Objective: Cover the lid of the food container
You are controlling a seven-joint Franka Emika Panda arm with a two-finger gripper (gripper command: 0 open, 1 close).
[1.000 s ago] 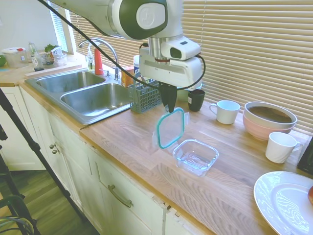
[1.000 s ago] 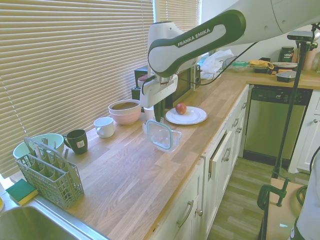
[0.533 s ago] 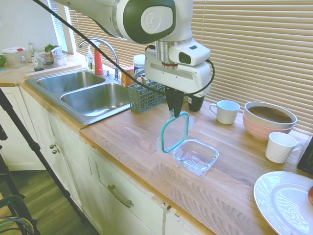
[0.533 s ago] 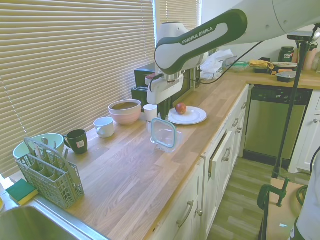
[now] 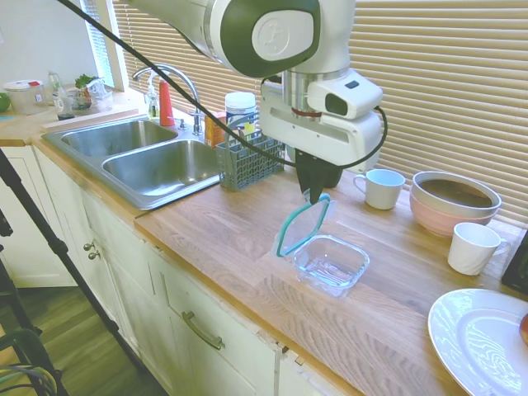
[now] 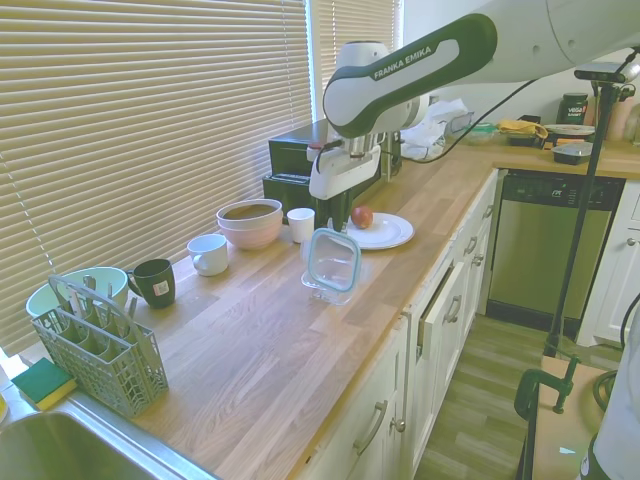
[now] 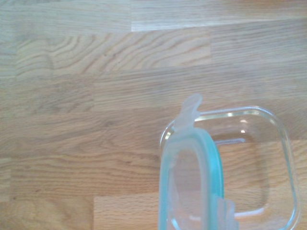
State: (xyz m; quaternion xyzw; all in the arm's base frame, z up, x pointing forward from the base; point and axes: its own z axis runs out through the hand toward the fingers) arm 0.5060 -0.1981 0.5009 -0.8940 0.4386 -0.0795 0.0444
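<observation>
The lid, clear plastic with a teal rim and clear snap tabs, hangs nearly upright on edge, its lower part just over the near-left side of the food container. That container is a shallow, rounded-square clear glass dish, empty, sitting flat and uncovered on the wooden worktop.
</observation>
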